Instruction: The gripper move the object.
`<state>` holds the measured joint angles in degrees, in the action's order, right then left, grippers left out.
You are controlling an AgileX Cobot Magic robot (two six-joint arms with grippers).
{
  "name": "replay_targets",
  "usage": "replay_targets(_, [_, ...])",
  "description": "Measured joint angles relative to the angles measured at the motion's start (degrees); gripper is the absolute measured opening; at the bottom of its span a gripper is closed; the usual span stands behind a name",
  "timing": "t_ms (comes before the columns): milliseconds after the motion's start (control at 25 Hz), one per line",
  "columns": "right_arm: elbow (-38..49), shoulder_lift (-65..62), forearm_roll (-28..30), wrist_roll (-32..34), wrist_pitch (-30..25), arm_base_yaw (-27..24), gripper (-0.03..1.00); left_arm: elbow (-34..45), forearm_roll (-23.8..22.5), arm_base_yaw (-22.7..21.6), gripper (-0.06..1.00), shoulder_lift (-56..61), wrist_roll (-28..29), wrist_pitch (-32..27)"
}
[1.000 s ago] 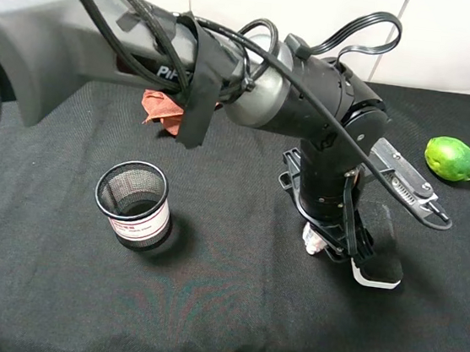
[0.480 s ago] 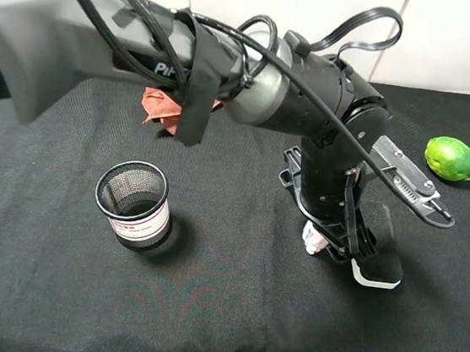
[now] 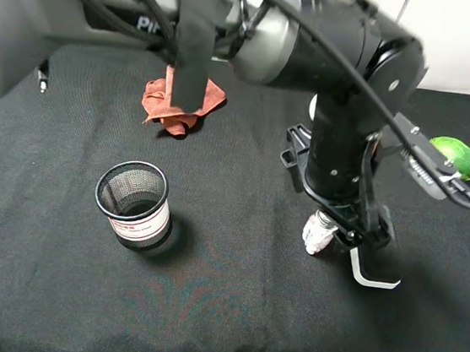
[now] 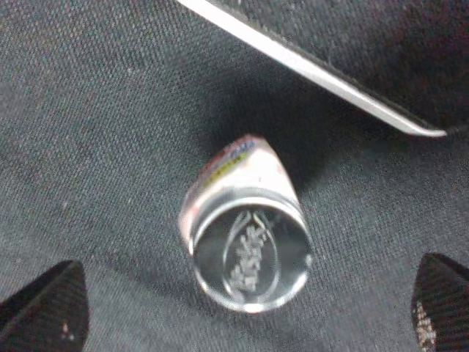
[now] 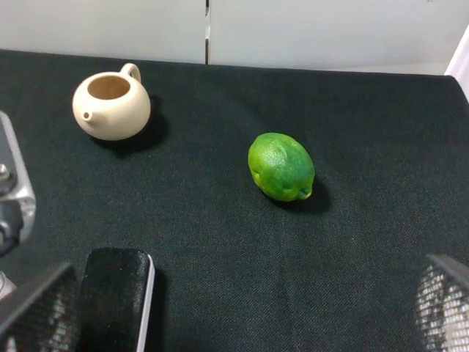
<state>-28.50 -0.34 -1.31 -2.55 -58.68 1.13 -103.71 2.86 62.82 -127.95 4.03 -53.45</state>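
Observation:
The object, a small clear bottle (image 3: 317, 235) with pale contents, stands upright on the black cloth. In the left wrist view the bottle (image 4: 245, 242) shows a round shiny cap towards the camera. My left gripper (image 3: 335, 226) hangs straight above it, pointing down. Its jaws are open wide (image 4: 245, 308), with one dark fingertip (image 4: 44, 304) on each side of the bottle and neither touching it. My right gripper (image 5: 238, 308) is open and empty, well off to the side, facing a green lime. It is not seen in the high view.
A black pad with a white edge (image 3: 372, 281) lies right beside the bottle, also in the right wrist view (image 5: 117, 293). A mesh cup (image 3: 131, 204) stands at the left, a red cloth (image 3: 180, 102) behind it. The lime (image 5: 281, 166) and a cream teapot (image 5: 111, 106) sit at the right rear.
The left arm has risen towards the camera above the bottle and now covers more of the black pad and lime. The bottle has stayed in place.

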Motion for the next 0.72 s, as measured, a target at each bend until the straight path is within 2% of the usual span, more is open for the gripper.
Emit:
replay_targets(400, [0.0,0.0,0.0,0.0,0.0,0.0,0.69,-10.7,-0.2,0.0,0.93,0.2,0.0,-14.0])
replay_targets(720, [0.0,0.0,0.0,0.0,0.0,0.0,0.69,-15.1,-0.4,0.0,0.93,1.1,0.0,-14.1])
